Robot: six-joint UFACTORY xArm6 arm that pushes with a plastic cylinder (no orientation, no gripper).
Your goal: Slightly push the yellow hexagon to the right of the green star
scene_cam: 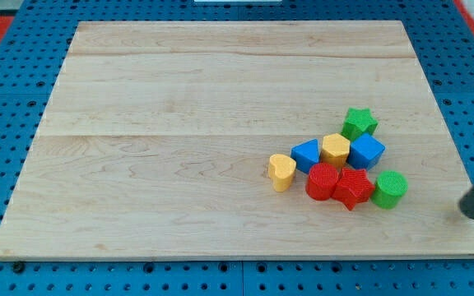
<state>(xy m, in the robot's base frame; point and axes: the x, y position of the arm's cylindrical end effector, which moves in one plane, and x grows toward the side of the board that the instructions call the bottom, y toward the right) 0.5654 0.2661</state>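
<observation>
Where blocks cluster, pale wooden board (179,123).

Pale wooden board (179,99), smooth; blocks look like matt plastic.

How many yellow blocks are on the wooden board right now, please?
2. The yellow hexagon sits in the cluster, just below the green star. The yellow heart lies at the cluster's left end. None looks hidden.

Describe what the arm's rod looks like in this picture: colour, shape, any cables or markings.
Only the rod's lower stretch shows at the view's right edge: a straight, round, plain black bar ending at my tip. No cables, labels or markings are visible on it. The arm above is out of frame.
</observation>
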